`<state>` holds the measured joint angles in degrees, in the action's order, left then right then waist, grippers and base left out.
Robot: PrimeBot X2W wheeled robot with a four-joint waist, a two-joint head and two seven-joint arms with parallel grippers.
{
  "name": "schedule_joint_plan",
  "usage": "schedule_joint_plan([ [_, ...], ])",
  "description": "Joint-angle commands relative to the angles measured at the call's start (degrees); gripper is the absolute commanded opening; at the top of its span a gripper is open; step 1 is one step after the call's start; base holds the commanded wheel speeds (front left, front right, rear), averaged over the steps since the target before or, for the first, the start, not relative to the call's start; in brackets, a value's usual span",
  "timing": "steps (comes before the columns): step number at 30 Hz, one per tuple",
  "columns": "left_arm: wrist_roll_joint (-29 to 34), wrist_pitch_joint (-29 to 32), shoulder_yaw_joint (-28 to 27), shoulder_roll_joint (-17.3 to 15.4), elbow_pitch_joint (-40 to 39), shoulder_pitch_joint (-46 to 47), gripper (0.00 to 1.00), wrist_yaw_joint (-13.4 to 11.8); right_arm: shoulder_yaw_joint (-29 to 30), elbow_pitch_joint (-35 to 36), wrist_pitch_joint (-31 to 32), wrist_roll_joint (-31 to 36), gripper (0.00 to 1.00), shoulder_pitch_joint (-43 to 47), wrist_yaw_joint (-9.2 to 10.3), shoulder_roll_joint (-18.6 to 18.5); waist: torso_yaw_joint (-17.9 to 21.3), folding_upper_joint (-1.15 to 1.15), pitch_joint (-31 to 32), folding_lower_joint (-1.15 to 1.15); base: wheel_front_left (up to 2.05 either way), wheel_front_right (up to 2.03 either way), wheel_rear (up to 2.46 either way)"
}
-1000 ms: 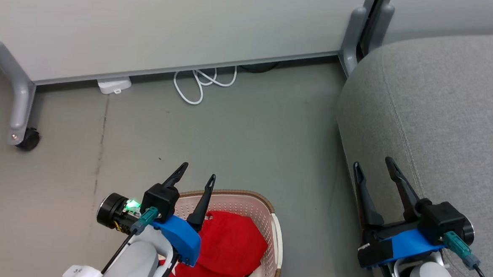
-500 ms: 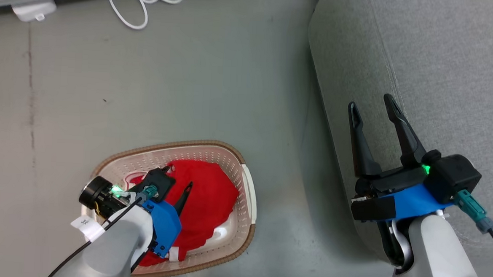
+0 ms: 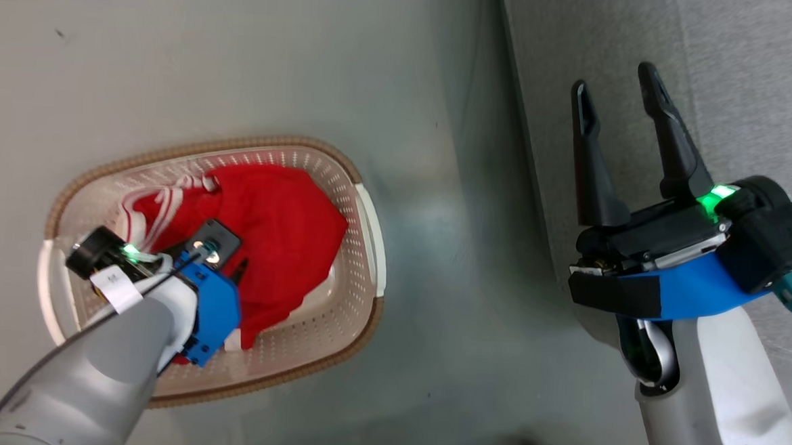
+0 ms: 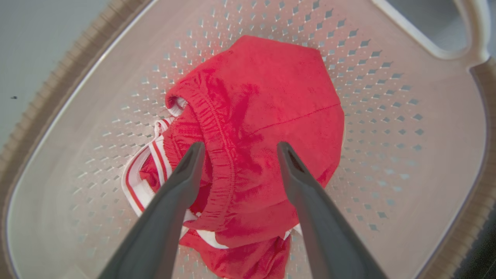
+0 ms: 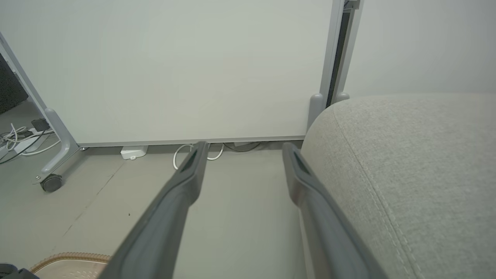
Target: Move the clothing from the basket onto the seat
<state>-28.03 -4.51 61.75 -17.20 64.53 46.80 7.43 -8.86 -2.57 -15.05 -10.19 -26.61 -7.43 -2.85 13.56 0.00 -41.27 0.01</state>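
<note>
The red clothing (image 3: 281, 216) lies heaped in the cream basket (image 3: 265, 140) on the floor. White-striped trim shows at the heap's left. My left gripper (image 4: 240, 146) is open and points down into the basket (image 4: 387, 97). Its fingertips stand either side of the elastic waistband of the red shorts (image 4: 267, 108), just above or on the cloth. In the head view its wrist covers most of its fingers (image 3: 239, 270). My right gripper (image 3: 614, 78) is open and empty, held over the front edge of the grey seat (image 3: 756, 72). The seat (image 5: 418, 162) fills the right of the right wrist view.
Grey floor (image 3: 242, 52) surrounds the basket, with a gap between it and the seat. Beyond stands a pale wheeled partition panel (image 5: 174, 69) with a castor (image 5: 50, 183). A white cable (image 5: 181, 157) and a white adapter (image 5: 133, 152) lie at its foot.
The head camera has tilted down, so the whole picture has shifted. My left gripper has dropped from above the basket's rim down into it, onto the red clothing. The right gripper stays open.
</note>
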Motion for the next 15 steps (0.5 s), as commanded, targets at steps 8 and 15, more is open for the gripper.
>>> schedule_joint_plan([
  [8, -3.32, 4.54, 4.68, -2.21, 3.08, 6.77, 1.0, 0.04, 0.55, 3.09, -0.2, -0.45, 1.0, -2.83, -0.11, -0.06, 0.03, 0.0, -10.33, -0.01, 0.0, 0.0, 0.0],
  [15, -9.17, 6.69, 2.62, -1.26, 5.6, 8.29, 1.0, 0.04, 0.43, 4.46, -0.2, -0.97, 1.0, -3.46, -0.11, -0.06, -0.01, 0.0, -13.25, -0.01, 0.0, 0.0, 0.0],
])
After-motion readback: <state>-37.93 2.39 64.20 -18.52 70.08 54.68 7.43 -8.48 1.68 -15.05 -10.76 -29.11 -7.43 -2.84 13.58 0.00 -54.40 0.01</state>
